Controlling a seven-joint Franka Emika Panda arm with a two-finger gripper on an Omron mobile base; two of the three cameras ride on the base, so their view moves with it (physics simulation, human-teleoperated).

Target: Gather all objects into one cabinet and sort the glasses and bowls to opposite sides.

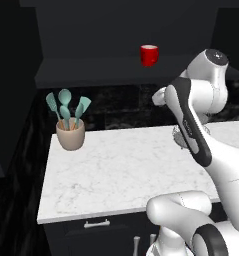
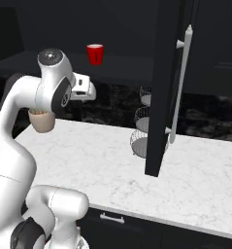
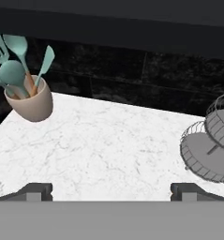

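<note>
A small red cup (image 1: 149,55) stands alone on the shelf of the black upper cabinet (image 1: 91,70), also seen as the red cup (image 2: 94,53) from the right. The cabinet's tall door (image 2: 161,97) hangs open, with its long silver bar handle (image 2: 180,82) facing out. My gripper (image 3: 111,192) hovers over the white marble counter (image 3: 108,145), below the shelf and lower than the cup. Its fingertips (image 3: 36,191) stand wide apart with nothing between them. From the right base, the white hand (image 2: 86,88) points toward the back wall.
A beige utensil pot (image 1: 70,134) with teal spatulas stands at the counter's back left. A tiered wire rack (image 2: 144,131) sits on the counter behind the open door, which juts out over the counter. Lower cabinets with short handles (image 1: 97,223) run under the front edge.
</note>
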